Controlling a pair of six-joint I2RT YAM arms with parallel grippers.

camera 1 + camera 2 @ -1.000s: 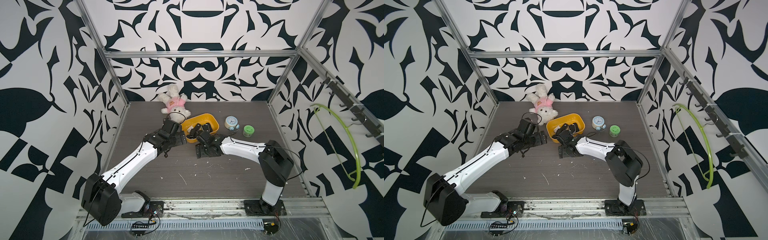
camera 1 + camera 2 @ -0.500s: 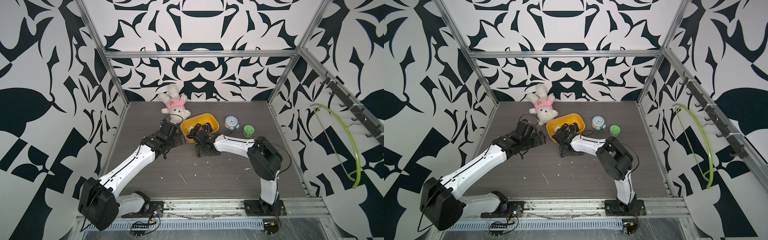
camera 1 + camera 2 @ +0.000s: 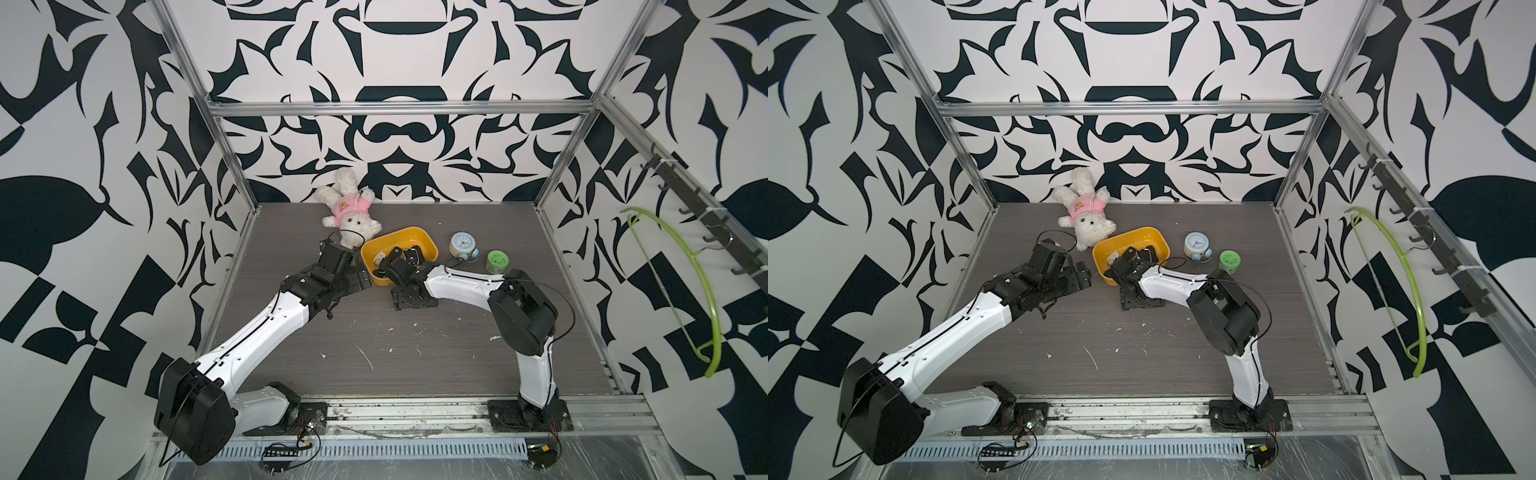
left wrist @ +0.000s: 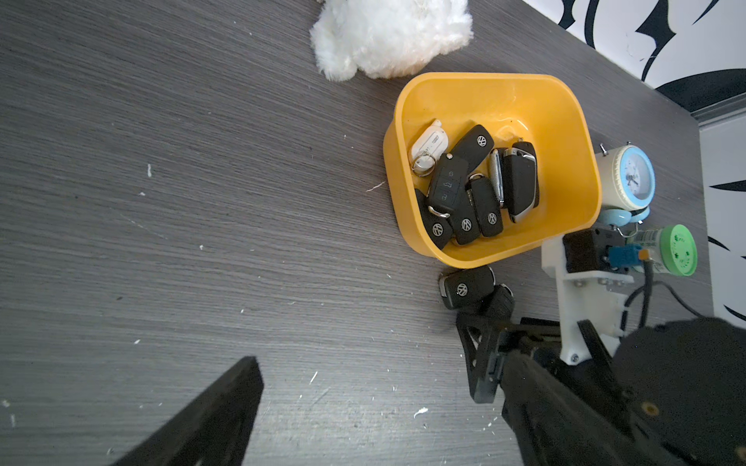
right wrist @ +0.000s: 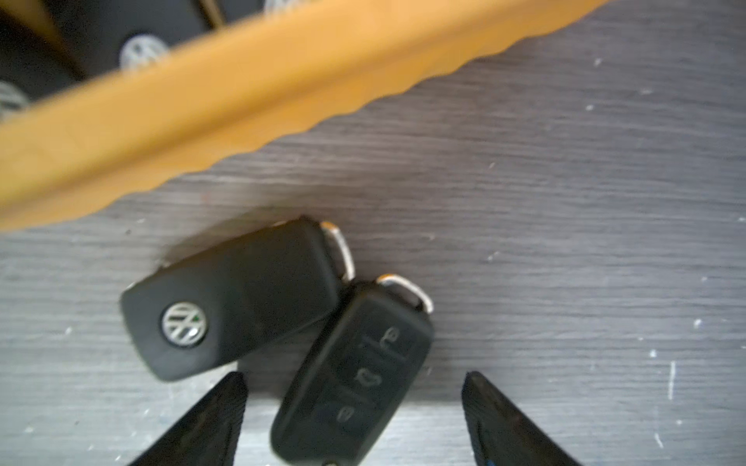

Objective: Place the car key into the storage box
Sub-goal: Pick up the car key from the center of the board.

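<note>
Both wrist views show the pick-up spot. The right gripper (image 5: 354, 377) hangs low over the surface (image 5: 565, 201) with its jaws released. One fingertip (image 5: 226, 403) stands on each side of the car key (image 5: 363, 355), which lies buttons-up between them with a gap showing on both sides. A second key (image 5: 230, 298), logo-up, touches it. Both rest on the surface just outside the wall of the storage box (image 5: 242, 101). In both top views the right wrist hides these two keys.

The left wrist view looks into the storage box (image 4: 545, 121). At least six dark keys (image 4: 486, 205) are piled there, plus one white tag (image 4: 428, 145). It also shows the two outside keys just beside the box's near wall.

The right arm (image 3: 461, 286) rises from the front rail, bends at a raised elbow and slopes its forearm down to the box's near side. The left arm (image 3: 266, 328) stretches diagonally from the front-left corner. The left gripper (image 3: 357, 279) sits just beside the box's left end, under the head of the plush rabbit (image 3: 349, 210). Its jaws are spread wide and hold nothing, and one finger (image 4: 210, 419) shows over bare surface.

Counted: two arms, one storage box, one plush rabbit, one alarm clock (image 3: 462, 243), one green-lidded jar (image 3: 497, 261) and one green hanger (image 3: 709, 291) on the side wall.
</note>
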